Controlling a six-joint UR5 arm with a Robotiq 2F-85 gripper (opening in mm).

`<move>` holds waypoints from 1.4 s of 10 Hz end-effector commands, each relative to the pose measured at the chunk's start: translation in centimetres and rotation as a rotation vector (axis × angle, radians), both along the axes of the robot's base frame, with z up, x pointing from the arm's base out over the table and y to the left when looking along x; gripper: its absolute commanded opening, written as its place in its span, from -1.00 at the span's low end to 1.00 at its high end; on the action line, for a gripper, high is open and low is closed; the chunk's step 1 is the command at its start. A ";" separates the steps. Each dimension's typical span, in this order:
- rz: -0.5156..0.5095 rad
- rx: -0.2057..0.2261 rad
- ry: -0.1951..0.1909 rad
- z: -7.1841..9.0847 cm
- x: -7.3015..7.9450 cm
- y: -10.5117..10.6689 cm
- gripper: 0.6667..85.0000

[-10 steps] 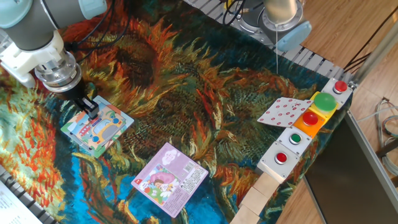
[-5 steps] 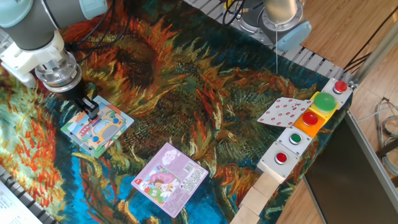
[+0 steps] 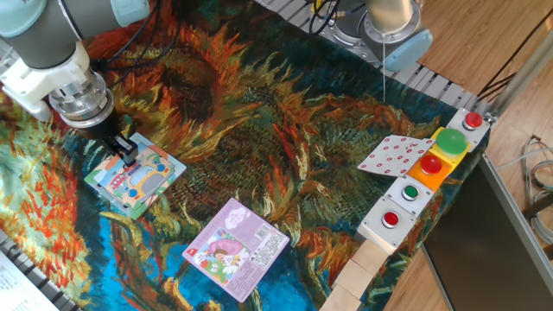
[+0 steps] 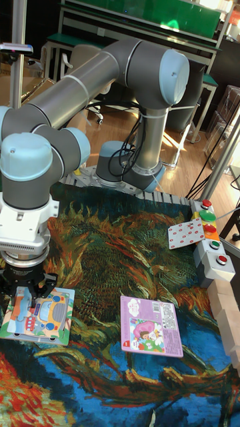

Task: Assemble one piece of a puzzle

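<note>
The puzzle (image 3: 138,177), a square teal-edged board with a cartoon bus picture, lies flat on the cloth at the left; it also shows at the lower left (image 4: 41,313) of the tall fixed view. My gripper (image 3: 124,149) stands over the board's far corner, pointing straight down (image 4: 29,285). Its black fingers are close together and their tips rest down at the board's surface. The piece is almost wholly hidden under and between the fingertips, and I cannot make out its print.
A purple-pink rectangular card (image 3: 236,247) lies in front of the middle of the cloth. A red-and-white patterned card (image 3: 393,155) leans by the button boxes (image 3: 428,177) at the right edge. Wooden blocks (image 3: 363,268) line the front right. The arm's base (image 4: 130,167) stands behind the table.
</note>
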State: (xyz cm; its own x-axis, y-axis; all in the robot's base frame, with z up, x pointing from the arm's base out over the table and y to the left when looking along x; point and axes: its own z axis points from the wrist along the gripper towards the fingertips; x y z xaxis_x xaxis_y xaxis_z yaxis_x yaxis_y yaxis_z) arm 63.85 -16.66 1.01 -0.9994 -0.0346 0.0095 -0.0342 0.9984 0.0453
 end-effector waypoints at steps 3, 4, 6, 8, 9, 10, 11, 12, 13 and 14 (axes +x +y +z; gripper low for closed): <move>0.000 0.016 -0.010 0.2 0.2 0.2 -0.48; 0.000 0.017 -0.010 0.2 0.2 0.2 -0.46; 0.000 0.019 -0.012 0.2 0.2 0.2 -0.45; 0.000 0.020 -0.012 0.2 0.2 0.2 -0.44; 0.000 0.020 -0.015 0.2 0.3 0.2 -0.42; -0.001 0.019 -0.017 0.2 0.3 0.1 -0.42; -0.002 0.019 -0.016 0.2 0.3 0.1 -0.42; -0.005 0.019 -0.016 0.2 0.3 0.1 -0.42; -0.010 0.022 -0.018 0.2 0.3 0.1 -0.42; -0.013 0.022 -0.019 0.2 0.4 0.1 -0.41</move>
State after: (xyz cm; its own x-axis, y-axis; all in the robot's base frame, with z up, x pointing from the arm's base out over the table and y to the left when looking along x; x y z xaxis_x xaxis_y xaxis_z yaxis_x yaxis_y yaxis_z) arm 64.02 -16.64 1.07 -0.9994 -0.0355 -0.0021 -0.0355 0.9978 0.0553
